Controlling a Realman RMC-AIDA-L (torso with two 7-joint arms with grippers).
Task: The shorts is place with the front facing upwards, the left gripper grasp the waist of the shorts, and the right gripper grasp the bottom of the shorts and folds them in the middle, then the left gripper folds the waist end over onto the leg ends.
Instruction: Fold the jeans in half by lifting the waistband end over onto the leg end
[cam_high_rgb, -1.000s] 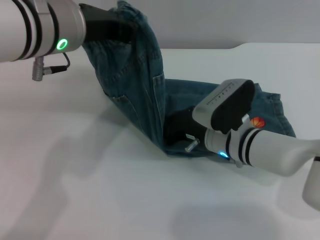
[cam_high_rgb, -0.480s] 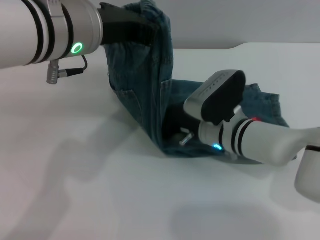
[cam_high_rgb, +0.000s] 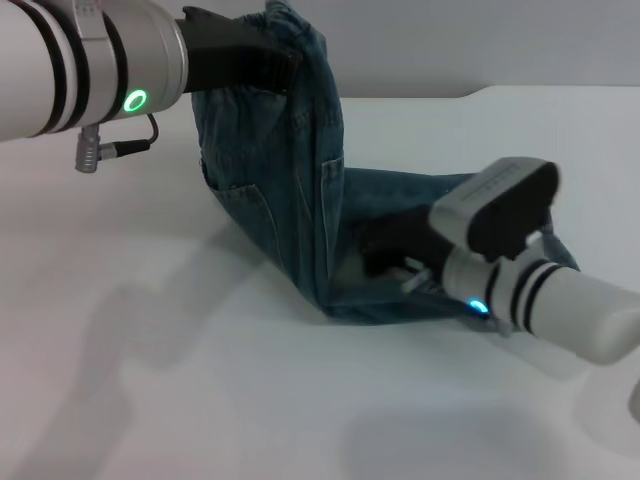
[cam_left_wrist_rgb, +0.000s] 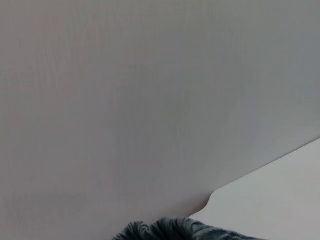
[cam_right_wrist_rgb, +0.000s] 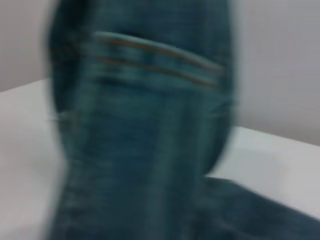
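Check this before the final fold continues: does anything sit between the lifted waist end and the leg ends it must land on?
Yes. The right gripper rests on the shorts lying on the table, in the path of the waist end raised by the left gripper.

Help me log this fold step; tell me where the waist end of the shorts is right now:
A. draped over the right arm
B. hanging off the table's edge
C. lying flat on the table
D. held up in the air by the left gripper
D: in the head view the left gripper holds the bunched waist end of the shorts high above the table, the denim hanging down to the part lying flat.
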